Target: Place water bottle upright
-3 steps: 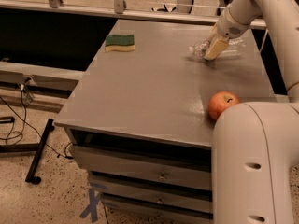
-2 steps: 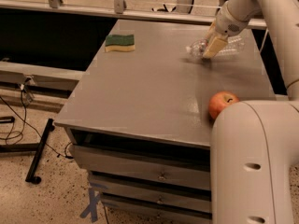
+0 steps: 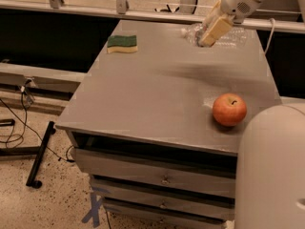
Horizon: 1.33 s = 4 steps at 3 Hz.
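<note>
Water bottle [image 3: 192, 34], small, of clear ribbed plastic, is held on its side in the air above the upper right of the grey desk [image 3: 157, 89] by the beige end effector [image 3: 210, 33].

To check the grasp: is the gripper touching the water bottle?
Yes. In the camera view the gripper holds the lifted water bottle above the table's far side.

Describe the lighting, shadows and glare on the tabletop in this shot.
Camera view: soft, even light; the apple casts a small shadow at its base; a dim shadow band crosses the table in front of the gripper, which sits at the far right over the clear water bottle, itself only pale glints.
</note>
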Tool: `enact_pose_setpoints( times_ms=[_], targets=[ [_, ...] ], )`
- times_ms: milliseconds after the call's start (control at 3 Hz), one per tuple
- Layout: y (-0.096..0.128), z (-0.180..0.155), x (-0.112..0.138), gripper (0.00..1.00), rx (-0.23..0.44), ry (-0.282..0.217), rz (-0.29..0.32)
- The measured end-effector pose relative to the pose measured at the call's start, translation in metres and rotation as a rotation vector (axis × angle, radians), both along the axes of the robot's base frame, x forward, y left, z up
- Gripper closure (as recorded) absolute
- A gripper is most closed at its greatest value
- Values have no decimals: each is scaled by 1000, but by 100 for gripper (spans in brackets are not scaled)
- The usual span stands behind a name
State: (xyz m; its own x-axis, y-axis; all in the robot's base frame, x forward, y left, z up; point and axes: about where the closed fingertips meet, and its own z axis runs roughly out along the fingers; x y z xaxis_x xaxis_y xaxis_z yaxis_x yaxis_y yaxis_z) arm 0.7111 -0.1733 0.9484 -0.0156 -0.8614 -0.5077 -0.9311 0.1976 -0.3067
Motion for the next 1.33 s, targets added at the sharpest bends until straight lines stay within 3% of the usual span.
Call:
enact_pose_setpoints(
  times_ms=[333,667,1000,1333],
  targets=[
    [12,41,-32,100,217,-12,-28],
    [10,63,-59,100,439,-33,-53],
    [6,76,-75,100,669,-61,-77],
    [12,81,-76,100,862,-98,-64]
  ],
)
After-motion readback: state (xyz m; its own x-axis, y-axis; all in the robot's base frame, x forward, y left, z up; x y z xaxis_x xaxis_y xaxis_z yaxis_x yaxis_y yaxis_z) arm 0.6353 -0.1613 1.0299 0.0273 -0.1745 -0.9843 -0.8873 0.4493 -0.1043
